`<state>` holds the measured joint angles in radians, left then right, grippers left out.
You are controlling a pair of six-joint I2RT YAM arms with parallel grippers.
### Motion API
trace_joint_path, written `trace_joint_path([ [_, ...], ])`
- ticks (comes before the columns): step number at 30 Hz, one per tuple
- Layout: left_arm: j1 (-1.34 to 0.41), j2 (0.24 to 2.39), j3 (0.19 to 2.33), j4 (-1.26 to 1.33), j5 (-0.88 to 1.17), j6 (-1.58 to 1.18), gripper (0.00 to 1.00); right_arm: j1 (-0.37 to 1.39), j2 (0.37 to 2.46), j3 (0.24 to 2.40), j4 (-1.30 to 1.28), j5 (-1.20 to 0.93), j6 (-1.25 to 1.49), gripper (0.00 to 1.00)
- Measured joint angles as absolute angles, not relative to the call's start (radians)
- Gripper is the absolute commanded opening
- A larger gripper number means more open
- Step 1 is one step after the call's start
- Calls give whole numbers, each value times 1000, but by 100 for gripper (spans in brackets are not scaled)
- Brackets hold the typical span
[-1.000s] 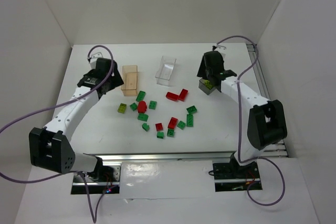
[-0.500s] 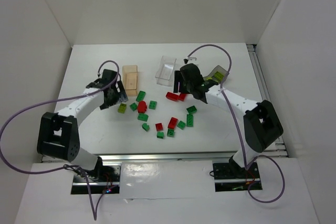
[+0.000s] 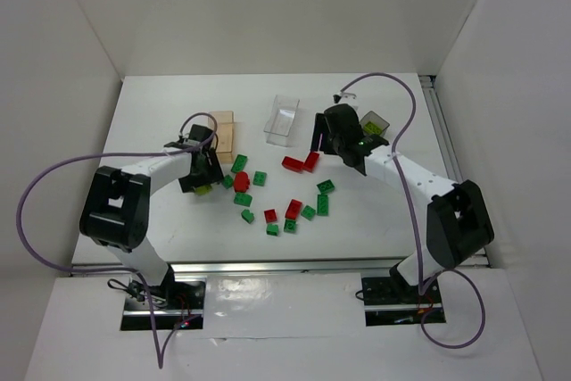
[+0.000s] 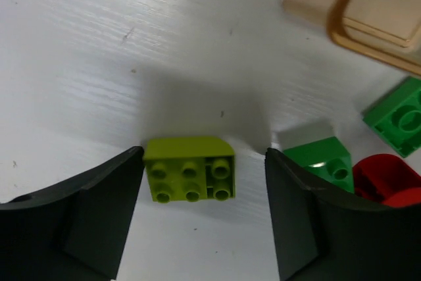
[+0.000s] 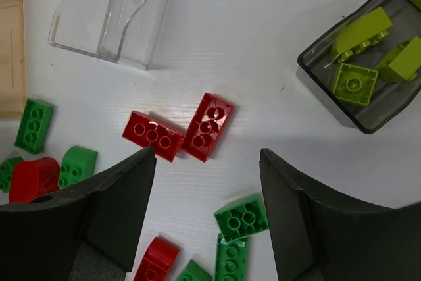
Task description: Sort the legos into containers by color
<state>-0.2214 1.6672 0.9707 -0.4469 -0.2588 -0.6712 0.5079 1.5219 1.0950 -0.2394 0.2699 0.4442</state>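
Yellow-green lego (image 4: 189,178) sits between left gripper's (image 4: 204,162) spread fingers (image 4: 296,215), bare table (image 4: 99,64) beyond.

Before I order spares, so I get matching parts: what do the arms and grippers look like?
The left arm and right arm have white links and black joint housings; a purple cable loops along each. The left gripper and right gripper have broad matte black fingers.

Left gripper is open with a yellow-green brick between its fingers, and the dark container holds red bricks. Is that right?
Not quite. The dark container holds yellow-green bricks, not red ones, as the right wrist view shows. The rest stands: the left gripper is open with a yellow-green brick between its fingers.
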Motion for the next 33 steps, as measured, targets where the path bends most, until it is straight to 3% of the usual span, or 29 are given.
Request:
trace_joint_path([
  [3,-239,1668,975,-439,-271,-686,70,508,1518,1088,-241,270,444,72],
  [9,-252,1670,975,-437,-284,-688,66,506,1515,1085,-244,271,444,72],
  [20,-295,1599,1015,-494,-283,-681,44,501,1501,1073,-273,299,445,72],
  [27,-446,1536,1210,-518,-224,-680,44,441,1382,1042,-320,386,476,72],
  [33,-606,1723,1511,-512,-166,-682,44,385,1175,961,-371,504,548,73],
])
